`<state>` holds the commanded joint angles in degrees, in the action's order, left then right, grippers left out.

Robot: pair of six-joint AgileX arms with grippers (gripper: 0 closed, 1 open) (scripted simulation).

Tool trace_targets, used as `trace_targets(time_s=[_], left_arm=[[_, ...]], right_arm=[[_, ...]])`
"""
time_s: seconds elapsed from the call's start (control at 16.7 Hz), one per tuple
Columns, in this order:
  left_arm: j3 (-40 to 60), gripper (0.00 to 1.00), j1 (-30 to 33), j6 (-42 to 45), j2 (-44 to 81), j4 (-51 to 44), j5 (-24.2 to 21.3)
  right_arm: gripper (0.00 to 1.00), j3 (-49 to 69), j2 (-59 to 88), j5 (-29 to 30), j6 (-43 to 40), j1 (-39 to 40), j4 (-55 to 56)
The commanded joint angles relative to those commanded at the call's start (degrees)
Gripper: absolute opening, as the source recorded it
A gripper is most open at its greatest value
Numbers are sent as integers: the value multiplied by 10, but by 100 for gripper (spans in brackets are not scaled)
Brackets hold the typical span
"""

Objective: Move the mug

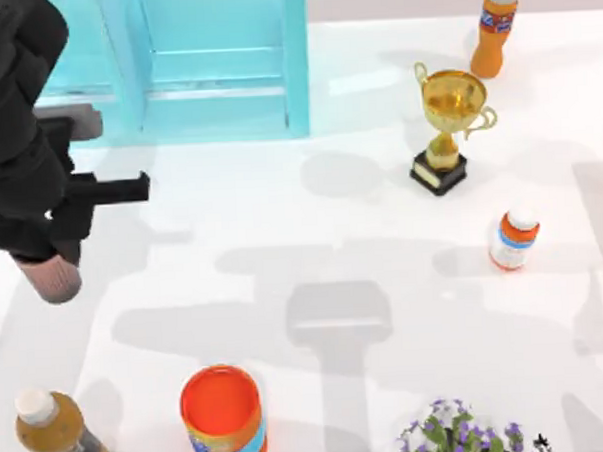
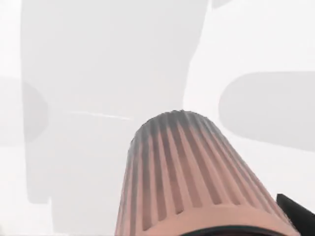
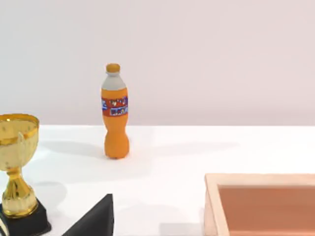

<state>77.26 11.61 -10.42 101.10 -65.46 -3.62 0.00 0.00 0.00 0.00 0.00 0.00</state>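
Clearly the left end effector is gripping the mug — its fingers are pinching the mug near the rim, and the ribbed reddish-brown body is hanging just beneath it, base pointing away toward the white desk. An orange cup is standing well apart — nearer the desk's front edge.

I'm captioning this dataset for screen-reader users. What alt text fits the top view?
At the table's left edge, the left arm's black tool holds a small reddish-brown ribbed mug. Spread over the white table are a gold trophy cup, a wide orange cup with a blue band and a pale blue rack.
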Motion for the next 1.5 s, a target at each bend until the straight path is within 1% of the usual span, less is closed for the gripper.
trace_targets(time_s=[0.12, 0.18, 0.54, 0.66, 0.96, 1.26, 1.5], left_arm=[[-37, 0, -38, 38, -36, -1, -3], [-46, 0, -48, 48, -46, -1, -4], [-50, 0, -49, 52, -46, 0, -3], [-67, 0, -50, 54, -40, 22, -3], [-141, 0, -58, 59, -13, 130, -5], [-156, 0, -59, 60, -7, 146, -5], [-156, 30, -59, 60, -7, 146, -5]], right_arm=[[100, 0, 0, 0, 0, 0, 0], [100, 0, 0, 0, 0, 0, 0], [100, 0, 0, 0, 0, 0, 0], [100, 0, 0, 0, 0, 0, 0], [100, 0, 0, 0, 0, 0, 0], [100, 0, 0, 0, 0, 0, 0], [100, 0, 0, 0, 0, 0, 0]])
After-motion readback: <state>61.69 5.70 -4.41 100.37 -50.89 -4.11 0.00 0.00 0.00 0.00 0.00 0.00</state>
